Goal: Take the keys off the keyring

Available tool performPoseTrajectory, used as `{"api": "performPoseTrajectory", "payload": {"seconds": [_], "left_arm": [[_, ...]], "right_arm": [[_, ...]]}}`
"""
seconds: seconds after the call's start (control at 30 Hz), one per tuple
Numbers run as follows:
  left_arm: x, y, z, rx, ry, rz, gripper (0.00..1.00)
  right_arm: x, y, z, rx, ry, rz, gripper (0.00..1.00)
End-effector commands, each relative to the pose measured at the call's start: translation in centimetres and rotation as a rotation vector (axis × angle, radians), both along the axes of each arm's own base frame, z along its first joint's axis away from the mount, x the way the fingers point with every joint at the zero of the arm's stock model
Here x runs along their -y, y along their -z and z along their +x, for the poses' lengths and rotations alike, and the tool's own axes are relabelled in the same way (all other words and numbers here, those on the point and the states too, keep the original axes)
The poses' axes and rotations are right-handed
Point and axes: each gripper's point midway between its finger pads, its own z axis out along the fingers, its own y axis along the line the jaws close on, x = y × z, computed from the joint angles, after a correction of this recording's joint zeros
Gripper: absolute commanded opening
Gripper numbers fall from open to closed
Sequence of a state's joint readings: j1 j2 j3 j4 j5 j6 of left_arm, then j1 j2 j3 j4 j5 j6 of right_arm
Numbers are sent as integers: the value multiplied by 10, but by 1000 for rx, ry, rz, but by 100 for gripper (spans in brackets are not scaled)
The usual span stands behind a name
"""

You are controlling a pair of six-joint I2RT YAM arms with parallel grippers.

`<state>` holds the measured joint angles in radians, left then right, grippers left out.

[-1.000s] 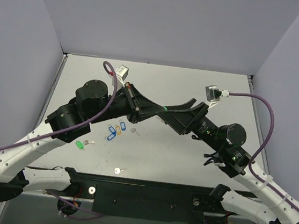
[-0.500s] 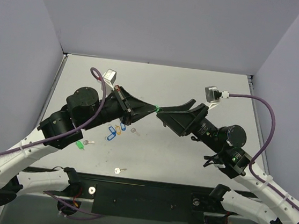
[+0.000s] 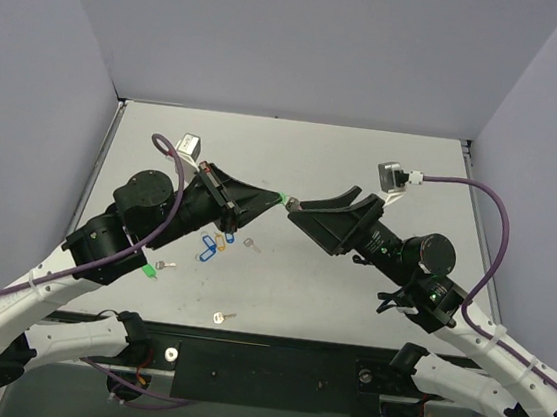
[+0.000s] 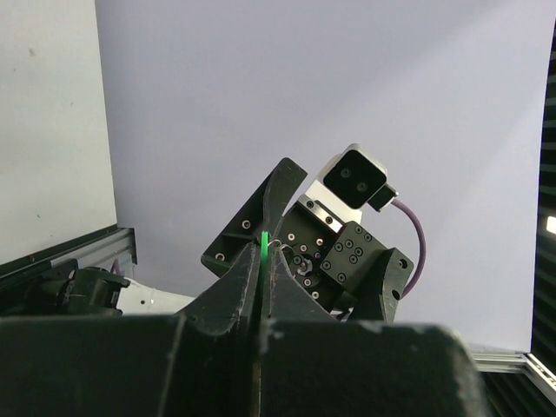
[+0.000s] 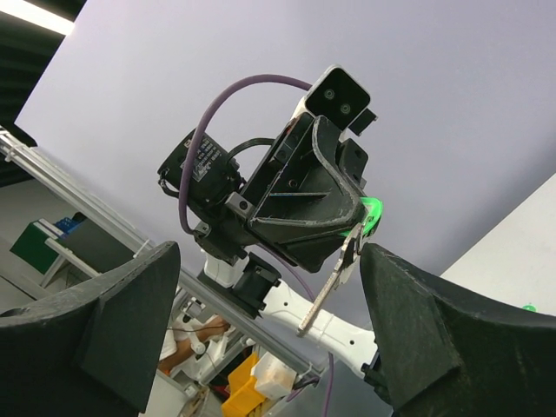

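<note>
My left gripper (image 3: 271, 201) is held above the table and is shut on the light-green keyring tag (image 3: 282, 198). In the left wrist view the tag (image 4: 263, 250) shows edge-on between the closed fingers (image 4: 228, 300). In the right wrist view the tag (image 5: 372, 211) sticks out of the left gripper, and a silver key (image 5: 334, 280) hangs from its ring. My right gripper (image 3: 296, 214) faces the left one tip to tip. Its jaws stand wide open (image 5: 269, 252), and the key's head lies right beside its right fingertip (image 5: 382, 265).
On the table below lie blue tags (image 3: 208, 249), an orange tag (image 3: 221, 239), a small loose key (image 3: 251, 245), a brighter green tag with a key (image 3: 150, 270) and another loose key (image 3: 223, 316). The grey walls stand at the left, back and right.
The left arm has drawn back to the left, carrying the green tag with it. The right gripper tip has hardly moved.
</note>
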<state>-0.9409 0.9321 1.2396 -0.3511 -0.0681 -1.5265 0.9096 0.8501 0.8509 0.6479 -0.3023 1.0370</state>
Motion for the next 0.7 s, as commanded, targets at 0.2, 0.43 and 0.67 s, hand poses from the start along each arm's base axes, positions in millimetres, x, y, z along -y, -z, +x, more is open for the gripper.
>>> {"api": "performPoseTrajectory", "payload": {"seconds": [0.2,0.43,0.67], "left_arm": [[-8,-19,0,36,-28,-65,0],[-10,-21,0,43,-35,-67,0],[-10,-20,0,42,-35,-64,0]], "right_arm": [[5,-15,1,48,41,44,74],[1,-4,9,13,61,5,69],[-3,-1,12,-12,60,-4,61]]}}
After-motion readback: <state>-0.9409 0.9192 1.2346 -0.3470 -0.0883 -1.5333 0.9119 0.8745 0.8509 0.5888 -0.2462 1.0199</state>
